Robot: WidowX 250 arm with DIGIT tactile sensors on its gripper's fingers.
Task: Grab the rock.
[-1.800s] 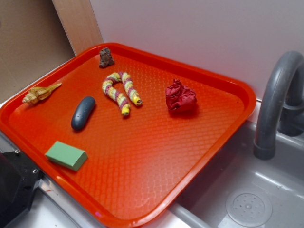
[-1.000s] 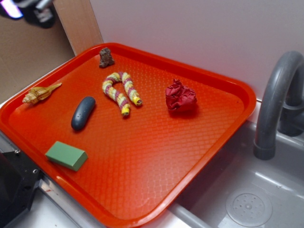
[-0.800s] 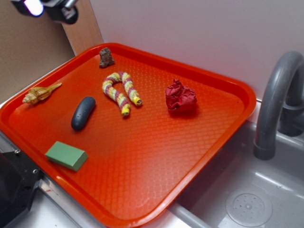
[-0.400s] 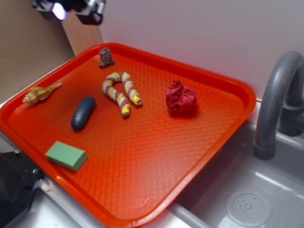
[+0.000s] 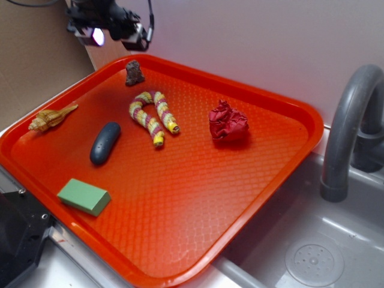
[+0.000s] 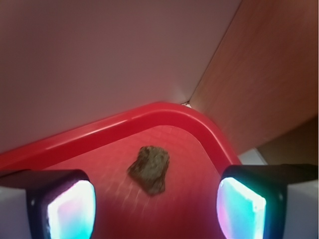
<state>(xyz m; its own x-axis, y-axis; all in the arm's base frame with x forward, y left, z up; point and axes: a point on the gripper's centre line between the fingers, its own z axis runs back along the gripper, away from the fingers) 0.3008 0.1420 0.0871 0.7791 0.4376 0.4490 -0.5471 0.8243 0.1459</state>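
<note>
With the gripper (image 6: 155,199) spread wide above the rock (image 6: 149,168), which sat near the tray (image 5: 270,174) rim at 12 o'clock, a descent risked striking that rim.

The gripper (image 5: 111,37) hung high at the top-left of the ext. view, w/ a dark wrist assy above it & a cable looping off. In the wrist view its two fingers (image 6: 60,204) stood wide apart at the bottom corners, nothing held btwn them.
</note>
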